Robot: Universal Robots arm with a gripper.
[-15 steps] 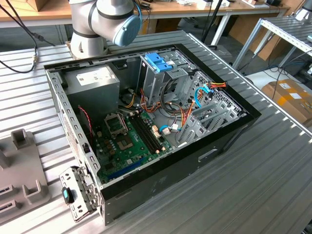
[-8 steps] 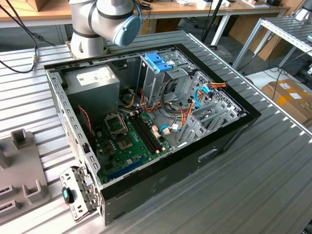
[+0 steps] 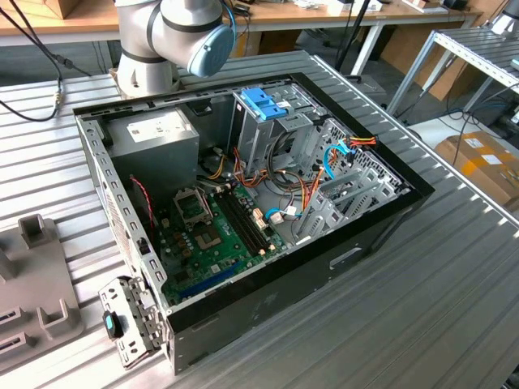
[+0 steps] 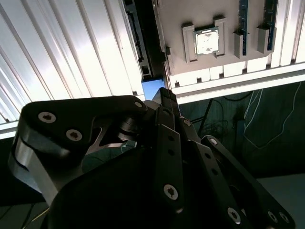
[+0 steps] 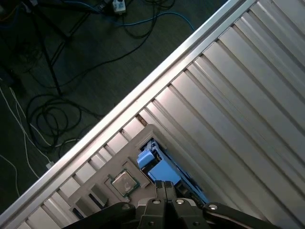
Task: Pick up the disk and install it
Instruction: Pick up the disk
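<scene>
Exterior view's up high, angled down across the ribbed table (image 3: 422, 324) onto the open case (image 3: 324, 275), arm base (image 3: 150, 57) at the far side, mid-range. Both wrist views sit tight behind the gripper (image 5: 165, 184), looking down past it at the table's edge. They share the grey tray (image 5: 126, 160), its chip (image 5: 124, 182), the blue disk (image 5: 164, 169) and the cabled floor (image 5: 71, 71).

Disk (image 5: 164, 171), light-blue framed, standing on its long edge, in a slot of the grey holder plate (image 5: 131, 151)

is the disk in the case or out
Out: the disk sits at the grey holder on the table, under the tool.
</scene>
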